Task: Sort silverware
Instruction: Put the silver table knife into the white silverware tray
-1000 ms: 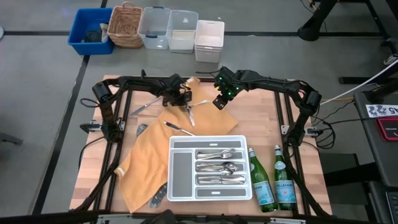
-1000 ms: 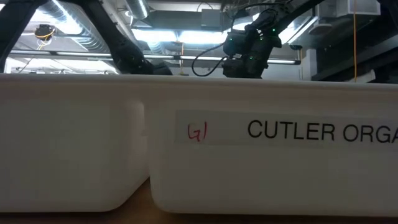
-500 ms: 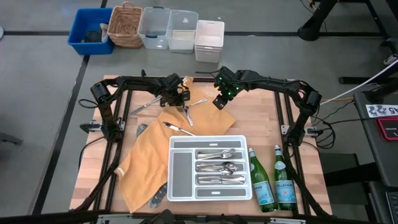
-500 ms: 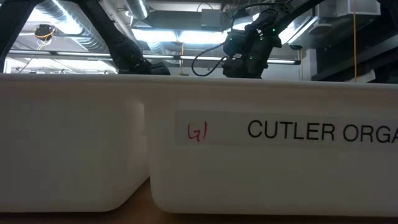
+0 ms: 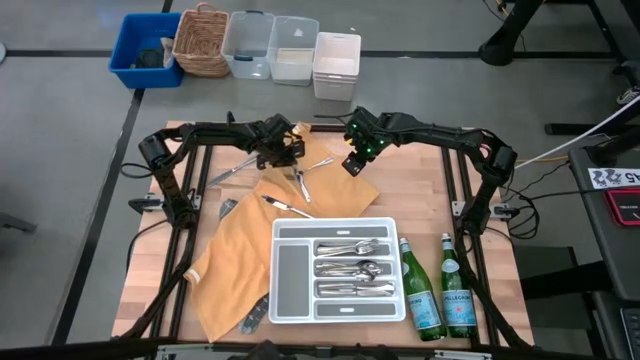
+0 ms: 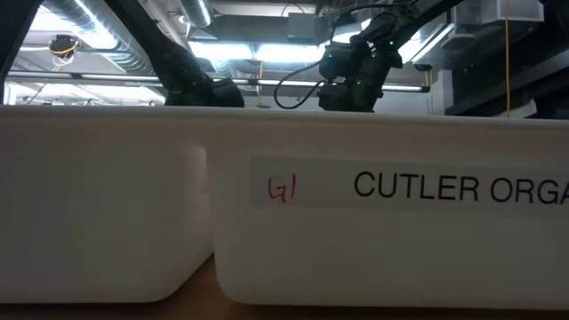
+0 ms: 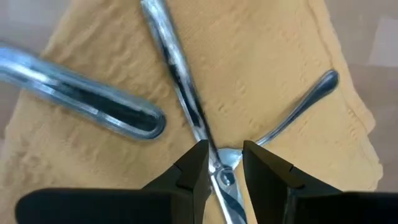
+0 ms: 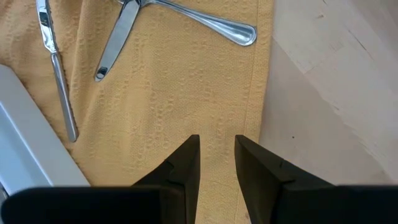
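My left gripper (image 5: 290,162) is over the far end of the yellow cloth (image 5: 232,262), part open above one slim piece of silverware (image 5: 298,179). A second piece (image 7: 301,102) runs up to the fingers beside the first one. A third (image 7: 87,99) lies on the cloth. My right gripper (image 5: 352,166) hovers open over the cloth's right edge (image 8: 258,106) with nothing between its fingers. A table knife (image 5: 288,207) lies on the cloth. The white divided tray (image 5: 284,272) holds several sorted pieces (image 5: 352,268). My left gripper has its two fingers apart over the slim silver piece, partway along its shaft (image 7: 211,154). The fingers (image 7: 194,167) come from above at a slant and stay above the shaft. The shaft's long end (image 7: 163,43) reaches out over the cloth; whether that end rests there I cannot tell.
Another piece (image 5: 234,171) lies on the wood left of the cloth, with more (image 5: 252,314) at the cloth's near edge. Two green bottles (image 5: 422,296) stand right of the tray. Bins (image 5: 270,46) sit beyond the far edge. The tray's wall (image 6: 382,213) fills the low view.
My left gripper has risen a little, still part open, and its wrist has rolled slightly. Whether the piece under it rests on the cloth I cannot tell. The right arm has kept still.
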{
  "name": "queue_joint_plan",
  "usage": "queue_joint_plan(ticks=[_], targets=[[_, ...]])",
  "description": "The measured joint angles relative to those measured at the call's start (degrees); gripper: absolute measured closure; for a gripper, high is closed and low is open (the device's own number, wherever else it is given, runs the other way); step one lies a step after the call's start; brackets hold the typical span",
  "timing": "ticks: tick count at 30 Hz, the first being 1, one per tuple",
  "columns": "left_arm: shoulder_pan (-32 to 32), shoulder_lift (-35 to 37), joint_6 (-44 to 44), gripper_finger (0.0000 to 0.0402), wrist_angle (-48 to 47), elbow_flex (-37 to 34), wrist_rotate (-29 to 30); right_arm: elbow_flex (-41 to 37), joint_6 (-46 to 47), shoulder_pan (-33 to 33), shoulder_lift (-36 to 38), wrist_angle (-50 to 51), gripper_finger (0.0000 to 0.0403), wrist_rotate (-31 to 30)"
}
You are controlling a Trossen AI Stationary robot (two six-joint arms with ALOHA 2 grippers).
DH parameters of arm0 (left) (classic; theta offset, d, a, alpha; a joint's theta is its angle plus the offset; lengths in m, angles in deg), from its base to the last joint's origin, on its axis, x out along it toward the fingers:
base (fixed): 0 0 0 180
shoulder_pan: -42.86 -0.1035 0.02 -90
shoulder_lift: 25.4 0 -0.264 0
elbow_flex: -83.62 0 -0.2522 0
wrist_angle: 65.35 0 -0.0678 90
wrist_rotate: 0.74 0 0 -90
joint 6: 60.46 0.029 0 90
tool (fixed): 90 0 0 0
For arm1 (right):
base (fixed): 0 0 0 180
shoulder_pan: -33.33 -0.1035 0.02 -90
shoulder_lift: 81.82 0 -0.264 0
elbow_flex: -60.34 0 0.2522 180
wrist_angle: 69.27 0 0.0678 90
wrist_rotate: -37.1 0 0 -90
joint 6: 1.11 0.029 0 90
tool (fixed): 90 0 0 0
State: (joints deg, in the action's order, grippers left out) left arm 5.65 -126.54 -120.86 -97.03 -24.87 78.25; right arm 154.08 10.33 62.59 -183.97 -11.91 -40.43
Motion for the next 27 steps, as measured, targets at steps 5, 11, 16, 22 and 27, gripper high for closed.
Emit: queue_joint_plan(ticks=[5, 11, 16, 22, 27], targets=[[1.5, -1.16, -1.67, 0.0314, -0.05, 0.01, 0.0, 0.0, 0.0, 0.0, 0.0, -0.12, 0.0302, -0.01], [2.46, -3.44, -2.74, 0.0314, 0.62, 0.04, 0.09, 0.0, -0.02, 0.02, 0.0, -0.29, 0.0302, -0.02], [2.02, -3.66, -4.34, 0.0314, 0.8, 0.11, 1.33, 0.0, -0.02, 0.0, 0.0, -0.29, 0.0302, -0.02], [0.87, -3.66, -6.37, 0.0314, 0.73, 0.11, 1.75, 0.0, -0.02, 0.02, 0.0, -0.27, 0.0302, -0.02], [-0.34, -3.66, -8.27, 0.0314, -0.14, 0.14, 1.53, 0.0, -0.02, 0.0, 0.0, -0.29, 0.0302, 0.0]])
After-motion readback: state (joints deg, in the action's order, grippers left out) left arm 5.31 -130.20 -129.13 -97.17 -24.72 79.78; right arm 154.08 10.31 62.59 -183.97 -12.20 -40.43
